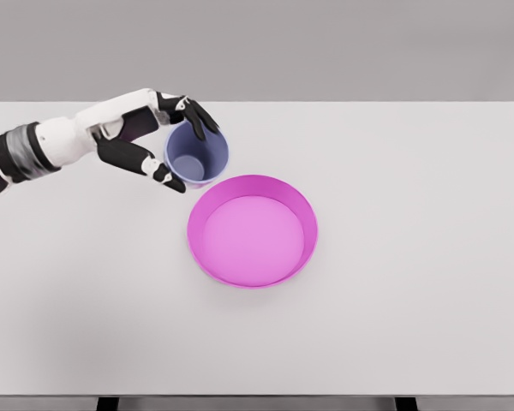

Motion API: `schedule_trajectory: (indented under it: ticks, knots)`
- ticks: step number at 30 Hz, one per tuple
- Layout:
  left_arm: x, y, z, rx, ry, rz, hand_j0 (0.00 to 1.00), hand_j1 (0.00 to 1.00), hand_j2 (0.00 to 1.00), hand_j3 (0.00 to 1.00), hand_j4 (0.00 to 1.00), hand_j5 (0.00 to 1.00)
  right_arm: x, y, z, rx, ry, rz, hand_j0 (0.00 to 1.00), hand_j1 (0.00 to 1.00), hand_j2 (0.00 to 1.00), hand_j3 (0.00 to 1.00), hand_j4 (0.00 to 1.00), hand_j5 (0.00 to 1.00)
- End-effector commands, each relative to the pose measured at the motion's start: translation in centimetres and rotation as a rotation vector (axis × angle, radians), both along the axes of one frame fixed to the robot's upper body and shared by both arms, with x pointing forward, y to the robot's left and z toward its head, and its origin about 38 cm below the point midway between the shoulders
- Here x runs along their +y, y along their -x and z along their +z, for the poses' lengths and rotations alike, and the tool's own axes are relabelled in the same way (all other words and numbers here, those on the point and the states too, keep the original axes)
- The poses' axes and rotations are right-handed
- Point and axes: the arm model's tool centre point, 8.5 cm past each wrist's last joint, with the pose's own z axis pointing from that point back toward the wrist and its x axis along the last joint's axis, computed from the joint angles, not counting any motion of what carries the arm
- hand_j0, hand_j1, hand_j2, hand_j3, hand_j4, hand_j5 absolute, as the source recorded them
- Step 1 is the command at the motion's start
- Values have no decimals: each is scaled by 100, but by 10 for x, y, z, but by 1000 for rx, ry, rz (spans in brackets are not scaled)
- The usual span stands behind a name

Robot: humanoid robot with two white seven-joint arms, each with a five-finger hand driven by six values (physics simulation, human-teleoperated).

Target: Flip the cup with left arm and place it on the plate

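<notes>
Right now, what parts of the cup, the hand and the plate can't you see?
All in the head view:
- Cup: its far side, behind its rim; its left wall, covered by the left hand.
- Whether the cup touches the table: cannot tell.
- Plate: its underside, against the table.
- Left arm: cut off by the picture's left edge.
- Right arm: out of view.

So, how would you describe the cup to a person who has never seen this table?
On the white table, find the large pink plate near the middle. Just beyond its upper left rim, the left hand grips the cup. It is small, blue-purple, and its opening faces the camera.
</notes>
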Motion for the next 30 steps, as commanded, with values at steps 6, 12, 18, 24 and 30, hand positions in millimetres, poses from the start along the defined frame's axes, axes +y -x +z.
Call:
schedule_trajectory:
  ticks: [6,12,18,24,30]
  knots:
    - [-38,15,-11,240,144,-48,46,46,46,46,46,46,0,0,0,1,0,0,100,100,100,100,100,100]
    - [-87,23,-30,275,219,-135,45,45,45,45,45,45,0,0,0,1,0,0,100,100,100,100,100,100]
    - [-89,0,-75,335,198,-50,47,47,47,47,47,47,0,0,0,-1,0,1,100,100,100,100,100,100]
    - [-85,-5,-111,357,125,23,47,47,47,47,47,47,0,0,0,-1,0,1,100,100,100,100,100,100]
    - [-82,-14,-131,378,86,72,47,47,47,47,47,47,0,0,0,0,0,-1,100,100,100,100,100,100]
